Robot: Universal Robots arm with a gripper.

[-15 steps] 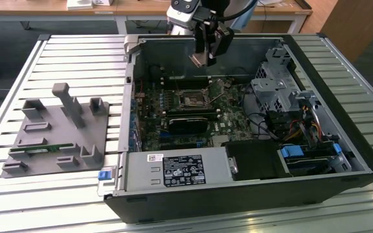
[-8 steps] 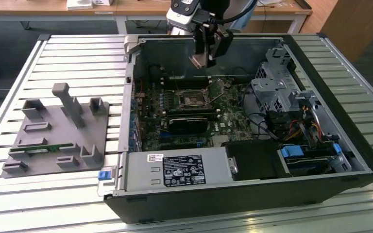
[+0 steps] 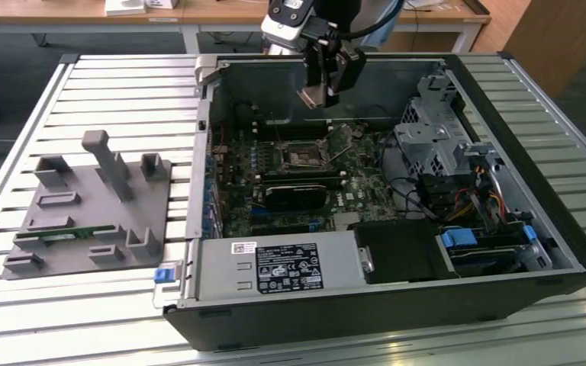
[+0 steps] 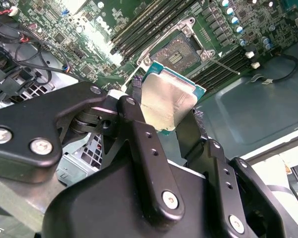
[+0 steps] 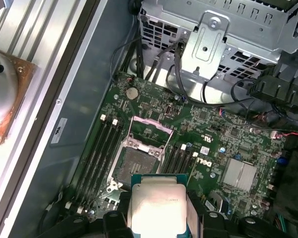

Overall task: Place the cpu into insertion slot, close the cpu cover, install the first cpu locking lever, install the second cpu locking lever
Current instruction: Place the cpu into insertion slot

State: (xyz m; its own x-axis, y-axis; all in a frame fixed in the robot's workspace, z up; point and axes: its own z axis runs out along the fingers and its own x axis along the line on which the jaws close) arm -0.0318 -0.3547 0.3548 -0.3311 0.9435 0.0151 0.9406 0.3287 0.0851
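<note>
Gripper is clenched on opposite edges of the cpu, holding it well above the insertion slot, whose cpu cover stands raised, apparently leaving the socket exposed for seating.

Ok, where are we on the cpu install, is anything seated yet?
Nothing is seated yet. The gripper holds the cpu by its edges, above the motherboard inside the open case. The insertion slot is bare, its dark centre exposed, and the cpu cover looks swung open. Left: cpu into slot, cover down, both locking levers.
</note>
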